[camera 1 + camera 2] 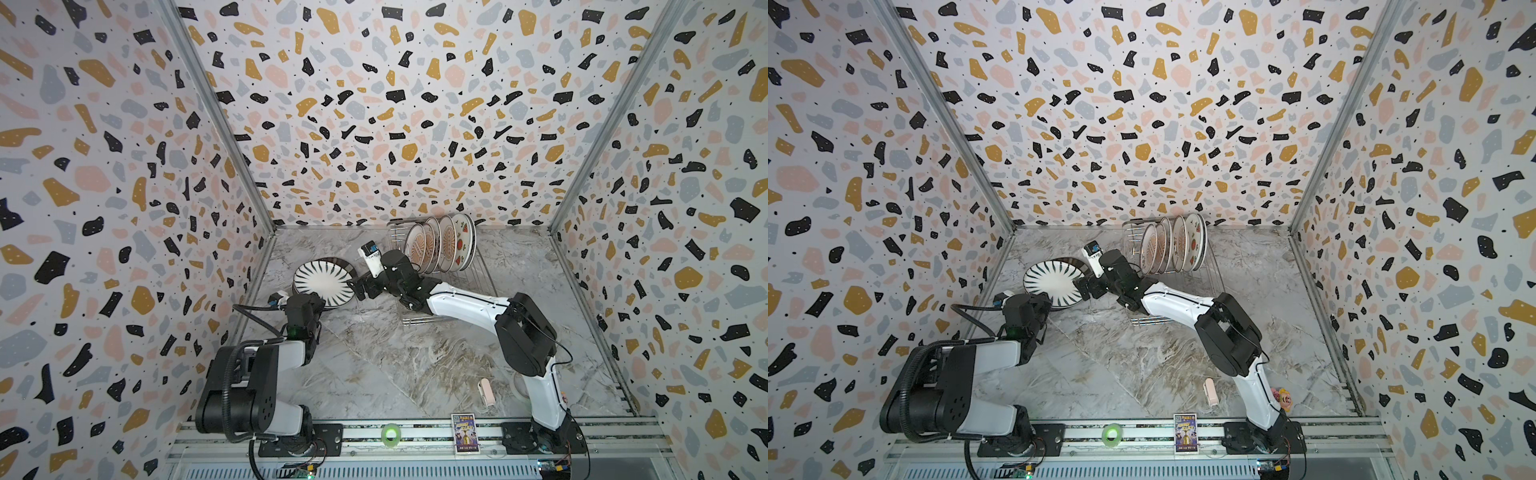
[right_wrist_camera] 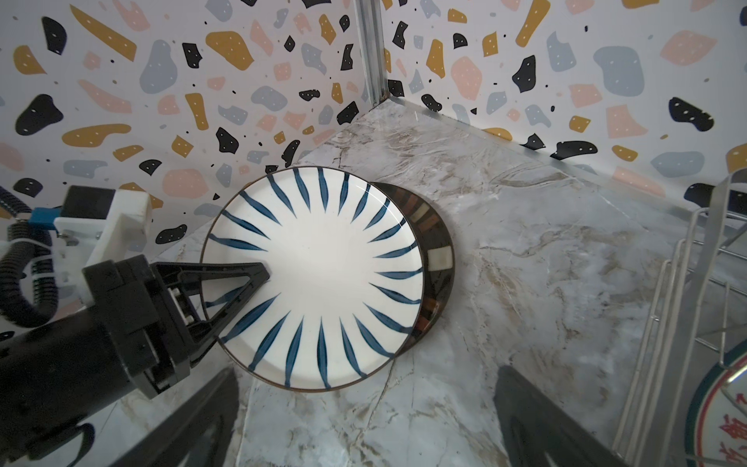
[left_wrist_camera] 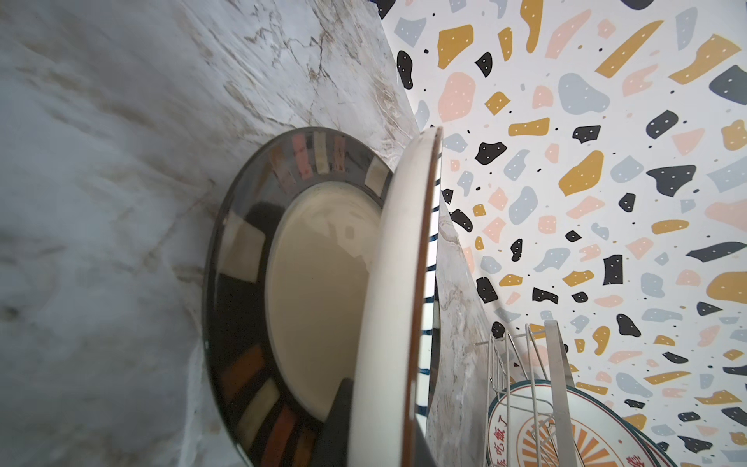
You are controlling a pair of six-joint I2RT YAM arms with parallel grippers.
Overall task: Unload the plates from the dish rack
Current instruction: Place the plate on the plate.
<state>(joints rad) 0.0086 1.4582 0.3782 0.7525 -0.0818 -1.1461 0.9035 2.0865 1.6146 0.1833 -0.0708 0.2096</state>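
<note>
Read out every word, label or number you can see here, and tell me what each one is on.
"吃…了", as far as it reads, in red and partly hidden: red-lettered plate in the dish rack.
Printed card on the front rail: text too small to read.

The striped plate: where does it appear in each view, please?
In both top views: striped plate, left of the dish rack, over the dark-rimmed plate.
Left wrist: edge-on, pale underside showing.
Right wrist: face-on, stripes facing the camera.
Shared landmark: the dark-rimmed plate beneath it, seen in every view.

Stacked plates (image 1: 323, 280) left of the dish rack (image 1: 478, 274)
</note>
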